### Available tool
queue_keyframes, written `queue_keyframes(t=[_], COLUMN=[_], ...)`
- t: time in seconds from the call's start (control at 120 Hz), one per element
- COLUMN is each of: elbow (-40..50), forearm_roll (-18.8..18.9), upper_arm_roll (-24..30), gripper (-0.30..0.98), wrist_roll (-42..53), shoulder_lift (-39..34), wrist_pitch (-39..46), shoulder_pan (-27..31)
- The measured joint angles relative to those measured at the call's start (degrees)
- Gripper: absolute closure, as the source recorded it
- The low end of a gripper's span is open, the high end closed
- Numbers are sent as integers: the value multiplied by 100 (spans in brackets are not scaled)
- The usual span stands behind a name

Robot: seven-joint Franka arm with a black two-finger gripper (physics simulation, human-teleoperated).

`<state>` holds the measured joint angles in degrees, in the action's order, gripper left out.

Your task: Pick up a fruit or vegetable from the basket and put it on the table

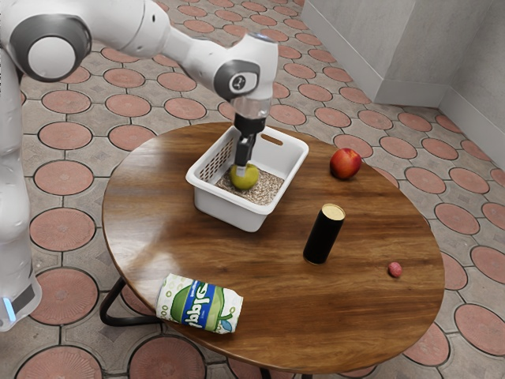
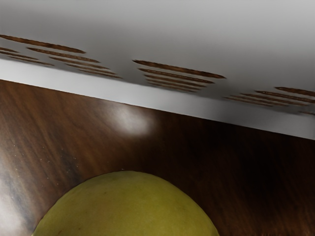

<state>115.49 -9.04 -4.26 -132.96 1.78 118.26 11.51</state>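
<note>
My gripper point(image 1: 243, 167) reaches down into the white basket point(image 1: 229, 203), its tip against the upper part of a yellow-green fruit point(image 1: 248, 179). The fruit is inside the basket, low between its walls, above a speckled bottom. How the gripper stands around it cannot be made out. In the wrist view, the rounded top of the fruit point(image 2: 128, 204) is just under my hand, and the slotted basket wall point(image 2: 162, 44) rises near it. Brown wood grain shows between fruit and wall there. The round wooden table point(image 1: 252, 288) carries the basket.
On the exterior view's right, a red apple point(image 1: 346, 163) lies beyond the basket. A black can with a pale top point(image 1: 322, 237) stands nearer, and a small pink-red ball point(image 1: 395, 270) is near the table's right edge. A green, white and blue package point(image 1: 199, 305) lies at the front edge.
</note>
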Motion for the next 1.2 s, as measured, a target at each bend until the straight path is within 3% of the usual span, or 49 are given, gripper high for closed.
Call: queue_keyframes(t=[0.3, 0.733, 1.133, 1.2], elbow=[27, 367, 388, 389], forearm_roll=[-161, -253, -259, -328], upper_arm_roll=[129, 109, 109, 109], gripper=[0, 0, 0, 11], wrist_roll=[138, 336, 439, 453], shoulder_lift=[165, -158, 30, 66], wrist_pitch=[323, 444, 628, 675], shoulder_pan=[-300, -38, 47, -33])
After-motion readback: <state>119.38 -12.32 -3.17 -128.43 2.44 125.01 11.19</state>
